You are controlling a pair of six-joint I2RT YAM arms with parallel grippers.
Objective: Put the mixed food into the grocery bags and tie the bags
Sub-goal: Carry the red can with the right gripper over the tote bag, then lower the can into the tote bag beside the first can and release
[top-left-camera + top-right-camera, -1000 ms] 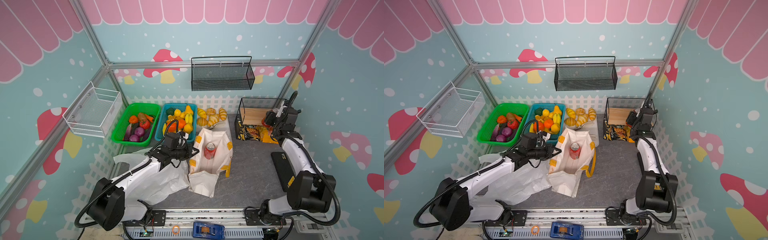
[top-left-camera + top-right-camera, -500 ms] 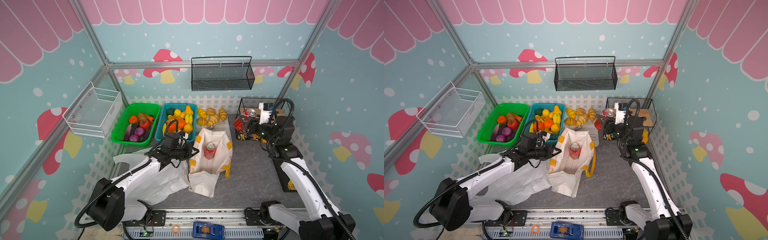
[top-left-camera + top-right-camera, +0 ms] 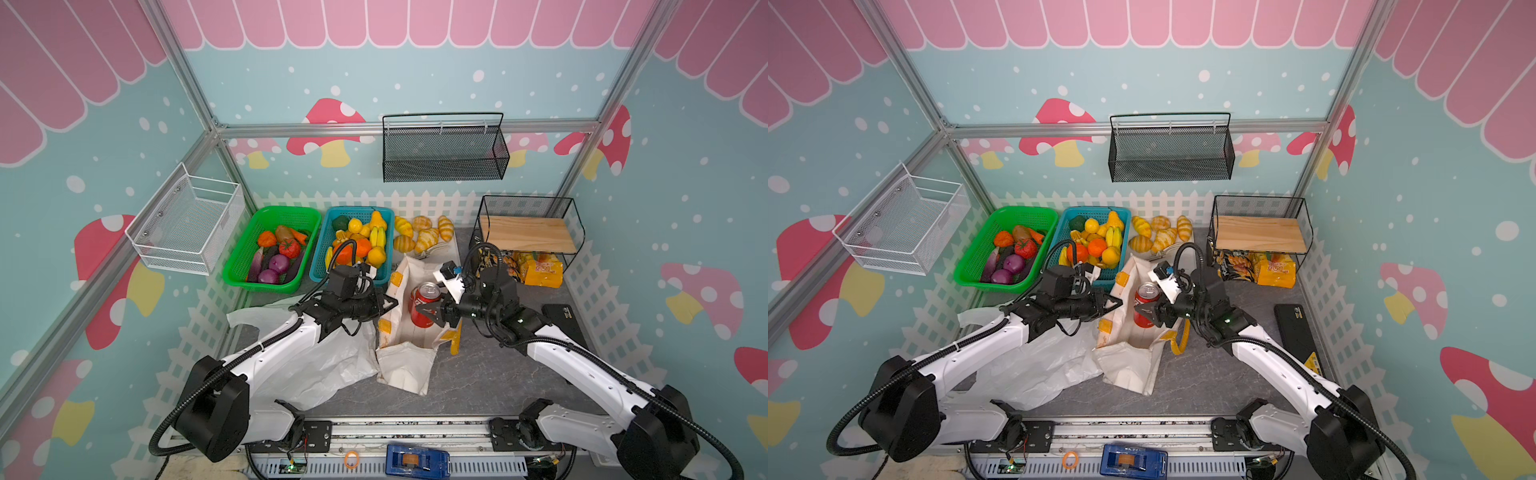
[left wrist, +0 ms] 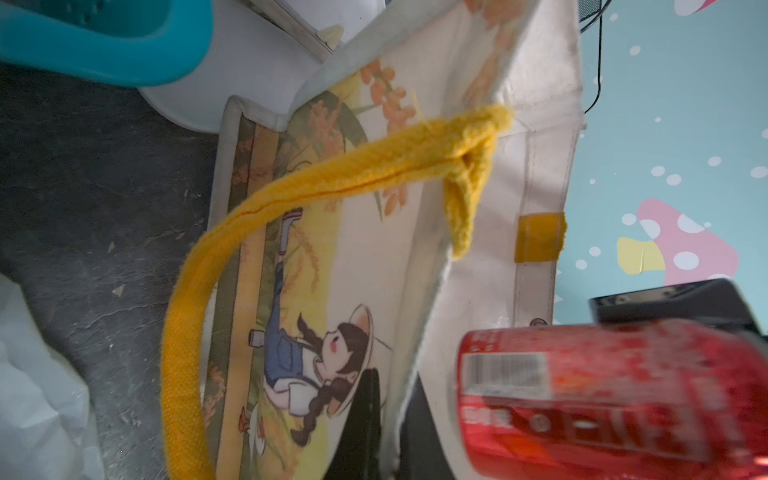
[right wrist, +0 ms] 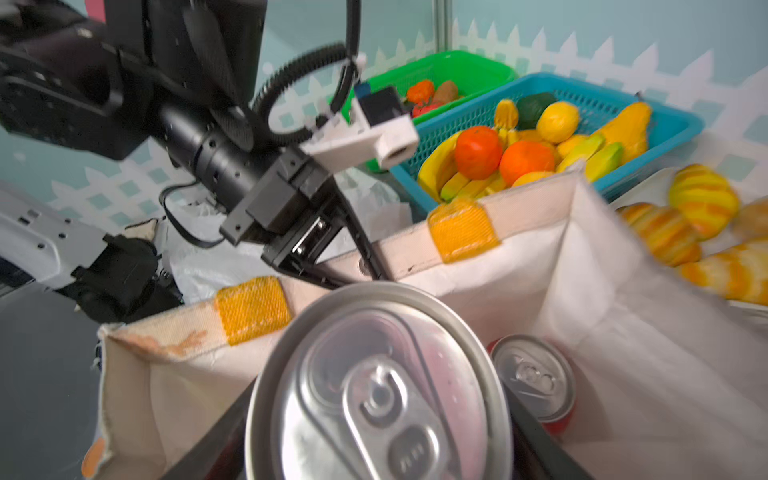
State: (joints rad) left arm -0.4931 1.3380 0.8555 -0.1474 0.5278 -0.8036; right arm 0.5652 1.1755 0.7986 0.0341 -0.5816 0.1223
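Can [image 3: 417, 318] in right end effector [image 3: 430, 310], over tote [image 3: 405, 368].

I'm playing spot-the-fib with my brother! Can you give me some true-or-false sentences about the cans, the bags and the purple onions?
1. The right jaws hold a red soda can over the open tote. True.
2. The tote has nothing inside. False: a second can stands in it.
3. The left jaws are shut on the tote's rim. True.
4. The purple onions are in the blue basket. False: they lie in the green basket.
5. The thin plastic bag hangs on the wall. False: it lies crumpled on the table.
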